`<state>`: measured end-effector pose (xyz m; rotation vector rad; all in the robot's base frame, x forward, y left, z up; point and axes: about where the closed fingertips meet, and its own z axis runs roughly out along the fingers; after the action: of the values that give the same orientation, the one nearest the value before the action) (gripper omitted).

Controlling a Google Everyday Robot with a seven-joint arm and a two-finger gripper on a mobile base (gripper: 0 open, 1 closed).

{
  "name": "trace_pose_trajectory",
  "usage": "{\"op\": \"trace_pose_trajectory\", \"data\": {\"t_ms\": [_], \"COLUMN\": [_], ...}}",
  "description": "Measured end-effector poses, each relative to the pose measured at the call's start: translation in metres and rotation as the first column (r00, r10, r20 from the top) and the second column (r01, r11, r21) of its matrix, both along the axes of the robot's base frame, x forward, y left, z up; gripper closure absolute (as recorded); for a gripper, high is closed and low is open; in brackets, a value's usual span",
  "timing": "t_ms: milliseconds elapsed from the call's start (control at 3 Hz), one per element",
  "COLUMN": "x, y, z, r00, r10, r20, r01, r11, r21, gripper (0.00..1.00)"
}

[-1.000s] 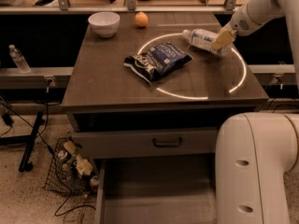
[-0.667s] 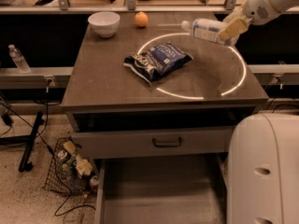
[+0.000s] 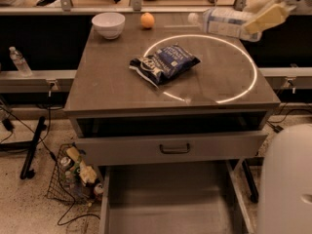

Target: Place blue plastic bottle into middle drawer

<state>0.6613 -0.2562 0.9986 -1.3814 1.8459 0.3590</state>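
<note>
The blue plastic bottle, clear with a pale label and a white cap pointing left, lies on its side in the air above the table's far right corner. My gripper is at the top right, its yellowish fingers shut around the bottle's right end. The middle drawer stands pulled out at the bottom of the view, with a bare grey floor and low side walls. It lies well below and in front of the bottle.
A dark blue chip bag lies mid-table. A white bowl and an orange sit at the back. A drawer front with a black handle juts out above the open drawer. My white body fills the lower right. A wire basket is on the floor.
My gripper has lifted the bottle off the tabletop and carried it up and slightly to the right. The chip bag, bowl and orange have not moved.
</note>
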Motion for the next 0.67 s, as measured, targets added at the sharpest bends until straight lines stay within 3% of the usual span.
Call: {"op": "trace_pose_trajectory", "data": {"t_ms": [333, 667], "x": [-0.043, -0.071], "y": [0.004, 0.003], "z": [0.012, 0.003], "r00": [0.9946, 0.9856], "r10": [0.097, 0.139], "r20": [-0.037, -0.095], "r01": [-0.094, -0.13], "r11": [0.993, 0.987], "r21": [0.072, 0.099], "gripper": [1.0, 1.0]}}
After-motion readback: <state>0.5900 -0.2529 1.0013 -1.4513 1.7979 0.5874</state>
